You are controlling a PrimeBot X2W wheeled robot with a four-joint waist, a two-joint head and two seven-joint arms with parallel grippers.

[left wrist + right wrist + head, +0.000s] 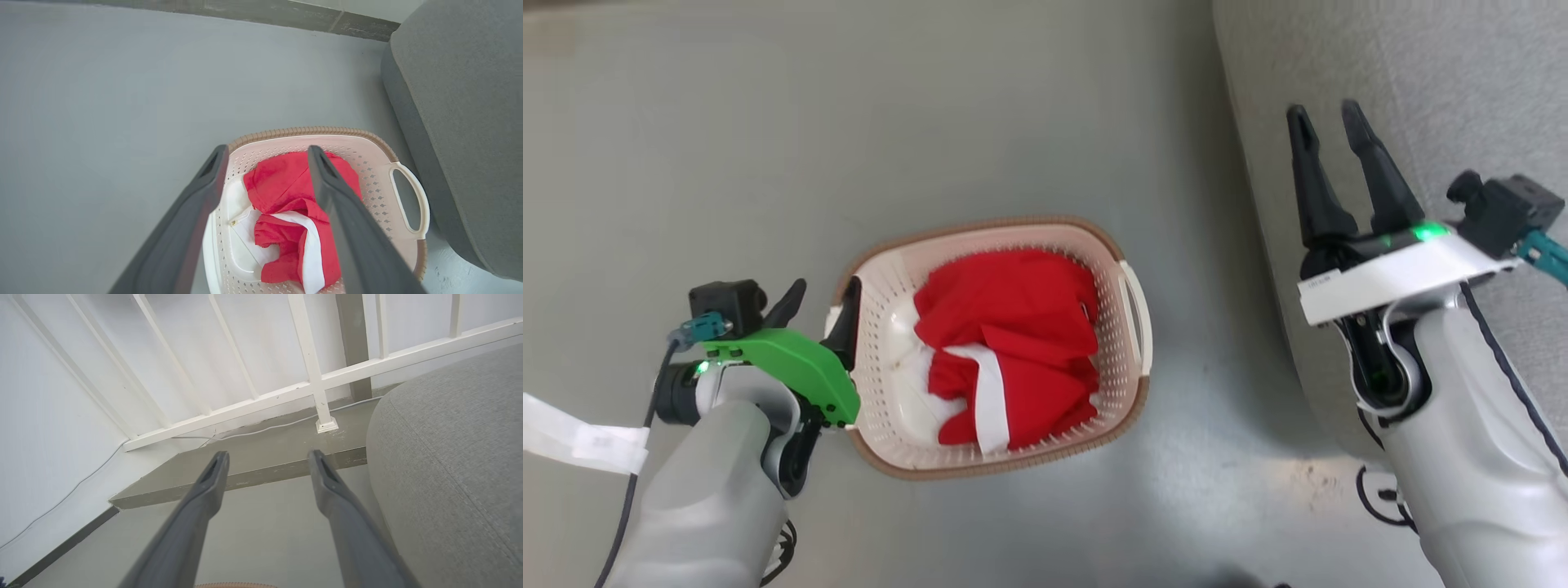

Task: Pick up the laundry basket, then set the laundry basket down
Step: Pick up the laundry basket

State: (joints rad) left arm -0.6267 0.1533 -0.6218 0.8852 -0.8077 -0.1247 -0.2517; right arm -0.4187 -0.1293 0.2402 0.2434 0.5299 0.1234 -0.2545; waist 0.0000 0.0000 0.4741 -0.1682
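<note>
The laundry basket (1123, 253) stands on the grey floor, cream perforated plastic with a brown rim, holding red and white clothes (1013, 343). My left gripper (823, 296) is open at the basket's left end, both fingers above and clear of that side. In the left wrist view my left gripper (265, 152) is in the air, clear of the near rim of the basket (376, 179); the far white handle (410, 200) is free. My right gripper (1327, 116) is open, raised well to the right over the grey seat, holding nothing. The right wrist view has my right gripper (267, 456) and a sliver of basket rim (233, 585).
A large grey upholstered seat (1421, 98) stands right of the basket, close to its right handle. A white railing (310, 375), a raised floor step (265, 457) and a white cable (265, 428) lie beyond. Bare floor (849, 122) stretches ahead and to the left.
</note>
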